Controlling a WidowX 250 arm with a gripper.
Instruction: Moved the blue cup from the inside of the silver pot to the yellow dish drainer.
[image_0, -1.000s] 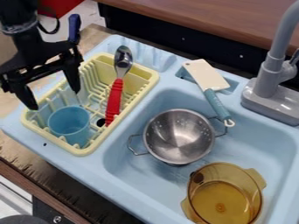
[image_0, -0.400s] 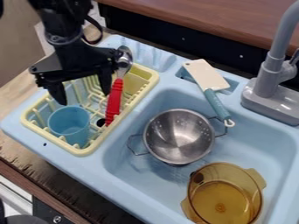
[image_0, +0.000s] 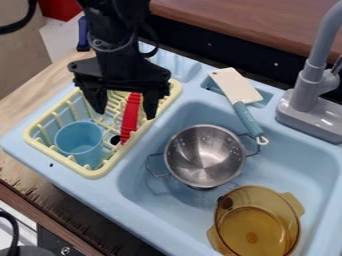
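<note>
Upper end of red-handled utensil (image_0: 131, 119), probably a spoon, hidden behind gripper (image_0: 125, 113); amber pot (image_0: 254, 231) cut off at bottom edge. Gripper points down above yellow dish drainer (image_0: 91, 173), fingers wide apart, holding nothing. Blue cup (image_0: 80, 141) inside drainer, mouth up.

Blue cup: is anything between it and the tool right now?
Nothing visible blocks the way. The cup stands in the yellow drainer, its mouth uncovered; the tool hangs over the drainer. The red handle shows between the fingertips, so lowering straight down there might catch it.
</note>
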